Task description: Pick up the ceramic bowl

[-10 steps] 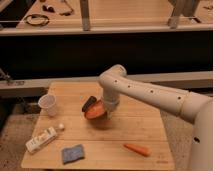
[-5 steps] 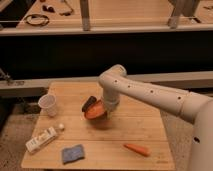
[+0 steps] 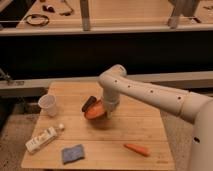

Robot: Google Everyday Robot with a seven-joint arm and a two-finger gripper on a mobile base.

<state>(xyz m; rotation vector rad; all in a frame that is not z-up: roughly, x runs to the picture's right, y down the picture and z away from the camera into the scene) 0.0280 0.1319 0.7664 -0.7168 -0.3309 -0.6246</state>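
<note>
No visible shift since half a second back. Gripper (image 3: 102,109) down at orange ceramic bowl (image 3: 94,111), mid wooden table (image 3: 145,127); finger state unreadable. Best to confirm firm rim hold, then lift straight, keeping level.

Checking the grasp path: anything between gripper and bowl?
Nothing visible. The gripper is already at the bowl, which sits tilted under the arm's end. The cup, bottle, sponge and carrot lie well apart.
</note>
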